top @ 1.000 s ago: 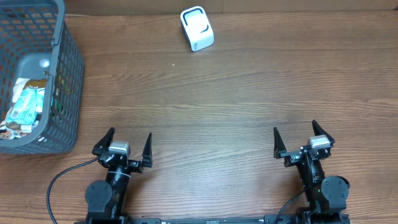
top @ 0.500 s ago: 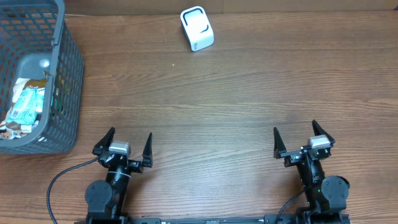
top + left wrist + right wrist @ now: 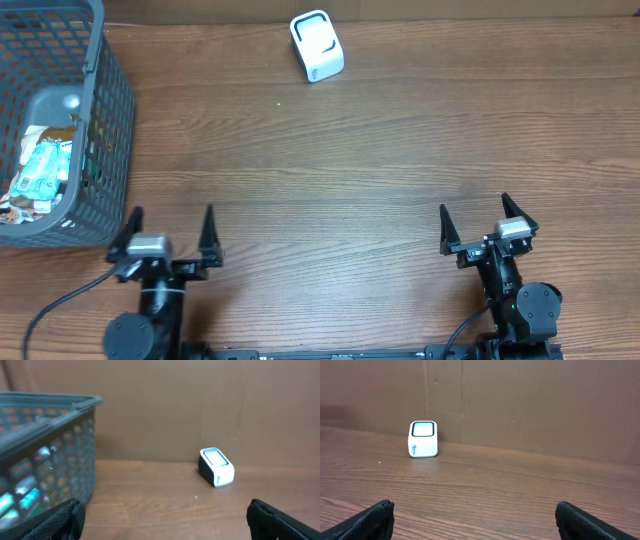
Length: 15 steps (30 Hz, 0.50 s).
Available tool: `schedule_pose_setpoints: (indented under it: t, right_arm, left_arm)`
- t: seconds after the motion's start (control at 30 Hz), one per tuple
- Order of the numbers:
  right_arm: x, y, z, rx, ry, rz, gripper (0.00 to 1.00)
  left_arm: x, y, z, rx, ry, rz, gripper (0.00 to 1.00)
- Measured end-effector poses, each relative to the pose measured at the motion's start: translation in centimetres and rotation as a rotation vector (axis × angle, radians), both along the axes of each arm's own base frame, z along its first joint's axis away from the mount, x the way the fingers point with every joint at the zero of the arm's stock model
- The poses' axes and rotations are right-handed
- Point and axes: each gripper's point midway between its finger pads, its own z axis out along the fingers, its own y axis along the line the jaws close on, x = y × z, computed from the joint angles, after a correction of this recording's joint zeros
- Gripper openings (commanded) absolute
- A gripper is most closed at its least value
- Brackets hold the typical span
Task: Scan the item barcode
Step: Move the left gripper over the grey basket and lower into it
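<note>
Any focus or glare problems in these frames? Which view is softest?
Overhead: even light, the table grain is sharp, no glare. Left wrist: softest; the near basket is blurred and the scanner is slightly soft. Right wrist: scanner and grain are crisp; only the fingertips of the right pincer, at the bottom corners, are dark and soft.

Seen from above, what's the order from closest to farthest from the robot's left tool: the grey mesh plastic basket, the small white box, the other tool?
From the left tool, in the overhead view:
1. Grey mesh plastic basket, close by on the left.
2. Small white box, far back, near the middle.
3. Right tool, across on the near right.
</note>
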Motion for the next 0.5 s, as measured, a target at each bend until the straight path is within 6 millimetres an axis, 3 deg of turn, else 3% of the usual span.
schedule_pose_setpoints:
  t: [0.23, 0.5]
  right_arm:
    - [0.0, 0.0, 0.0, 0.000, 0.000, 0.000, 1.00]
    - [0.0, 0.0, 0.0, 0.000, 0.001, 0.000, 1.00]
  left_arm:
    - [-0.1, 0.7, 3.9, -0.028, 0.177, 0.043, 1.00]
    - [2.8, 0.6, 7.6, -0.006, 0.541, 0.050, 1.00]
